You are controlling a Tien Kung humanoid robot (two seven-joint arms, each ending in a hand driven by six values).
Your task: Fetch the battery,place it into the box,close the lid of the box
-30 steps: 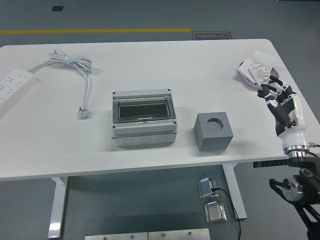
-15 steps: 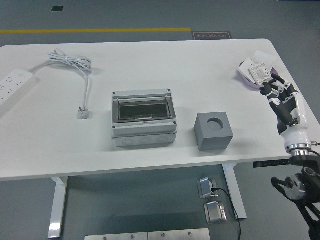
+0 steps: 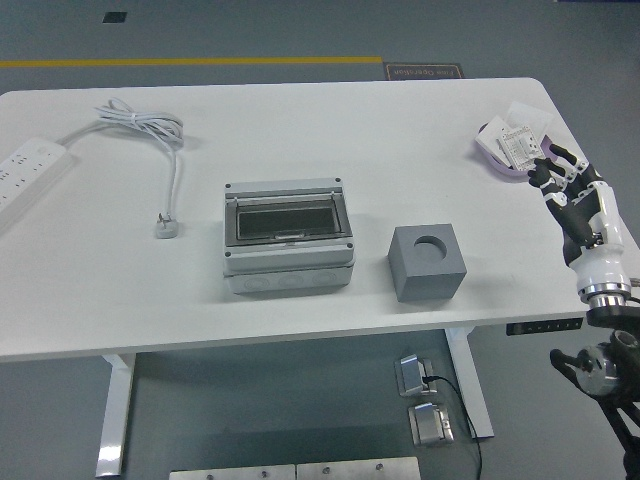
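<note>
A grey box [image 3: 288, 238] with a clear hinged lid stands at the table's middle, lid down. A grey cube [image 3: 427, 262] with a round hole in its top sits to its right. A shallow purple tray [image 3: 497, 156] holding white packets [image 3: 517, 140] lies at the far right; I cannot make out a battery. My right hand [image 3: 562, 180] hovers at the table's right edge, just below and right of the tray, with its fingers loosely spread and empty. The left arm is out of view.
A white power strip [image 3: 27, 168] lies at the left edge. A white cable [image 3: 150, 135] with a plug [image 3: 167, 226] lies at the back left. The white table [image 3: 400, 130] ends at its right edge, beside my hand.
My right hand has drifted a little to the right, towards the table's right edge, still open. Nothing on the table has moved.
</note>
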